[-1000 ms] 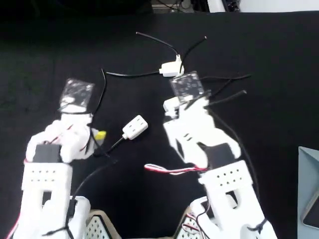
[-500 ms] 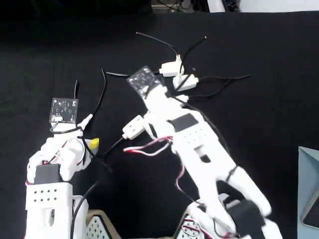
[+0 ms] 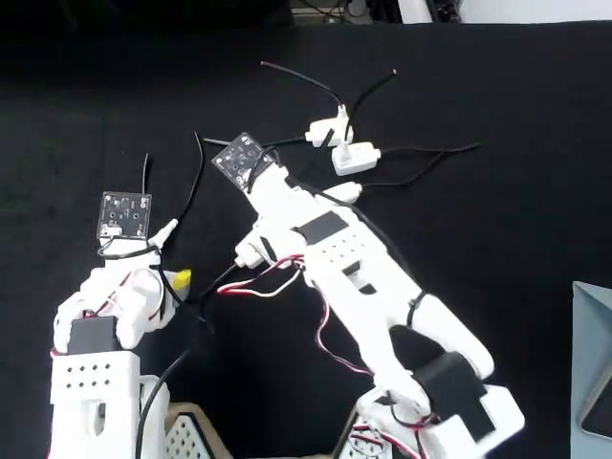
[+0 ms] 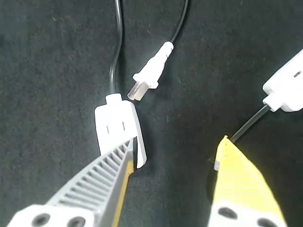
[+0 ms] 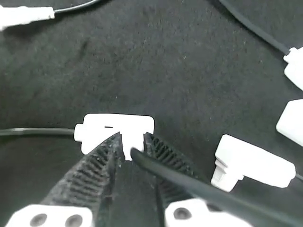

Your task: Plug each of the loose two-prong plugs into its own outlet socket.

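**Black cloth, white plugs: one gripper wide, one pinching a plug**

High view. Whole table under black cloth (image 3: 516, 220). At the near left corner, left arm (image 3: 96, 325), with a small loose plug (image 3: 164, 231) just beyond its yellow finger (image 3: 179, 279). Laid diagonally from the near edge toward the table's middle, right arm (image 3: 344, 263), covering most of the middle socket (image 3: 250, 253). One white corner out at the arm's flank, black cord (image 3: 215, 280) trailing from it toward the left arm. Nearer the far edge, a white connector pair (image 3: 328, 129) and, just beside it, a white adapter block (image 3: 354, 158), thin black leads fanning out from both.

Left wrist view. Wide spread on the left gripper (image 4: 176, 142): grey finger (image 4: 102, 175) to one side, yellow finger to the other, bare cloth between. Grey fingertip touching the left socket (image 4: 117, 125), slots facing up. Loose plug just beside that socket, prongs close to its cord end, apart from the slots.

Right wrist view. Right gripper (image 5: 131, 140) shut, dark fingertips pinching a plug over the middle socket, flat on the cloth. Across the gripper's front, a black cable (image 5: 199, 189). Near the socket but apart from it, a white plug body (image 5: 253, 163).
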You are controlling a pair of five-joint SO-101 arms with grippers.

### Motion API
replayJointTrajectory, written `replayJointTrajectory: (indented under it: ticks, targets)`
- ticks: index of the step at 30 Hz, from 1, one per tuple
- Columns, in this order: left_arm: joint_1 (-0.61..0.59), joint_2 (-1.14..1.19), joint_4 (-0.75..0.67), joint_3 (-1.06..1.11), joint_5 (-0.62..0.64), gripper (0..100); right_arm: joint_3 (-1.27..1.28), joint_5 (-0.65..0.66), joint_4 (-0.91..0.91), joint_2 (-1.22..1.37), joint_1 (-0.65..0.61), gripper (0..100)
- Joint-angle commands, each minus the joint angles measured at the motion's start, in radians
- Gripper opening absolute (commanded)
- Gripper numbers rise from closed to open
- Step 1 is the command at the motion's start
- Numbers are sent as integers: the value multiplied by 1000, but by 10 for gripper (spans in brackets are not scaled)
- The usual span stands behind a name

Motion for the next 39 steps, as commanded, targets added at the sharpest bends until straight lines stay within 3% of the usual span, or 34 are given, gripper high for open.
replayJointTrajectory:
  ticks: [1, 13, 21, 30, 39]
  targets:
    - [-4, -12, -17, -8, 5, 279, -54, 11, -40, 33, 15, 11]
    - [-7, -12, -17, -7, 5, 279, -54, 11, -31, 41, 61, 11]
    - [-5, -12, -17, -7, 5, 279, -105, 5, 100, 42, 55, 11]
    - [-5, -12, -17, -7, 5, 279, -84, -71, 97, 51, 40, 11]
    - [-7, -12, -17, -7, 5, 278, 36, -75, -21, 51, 14, 11]
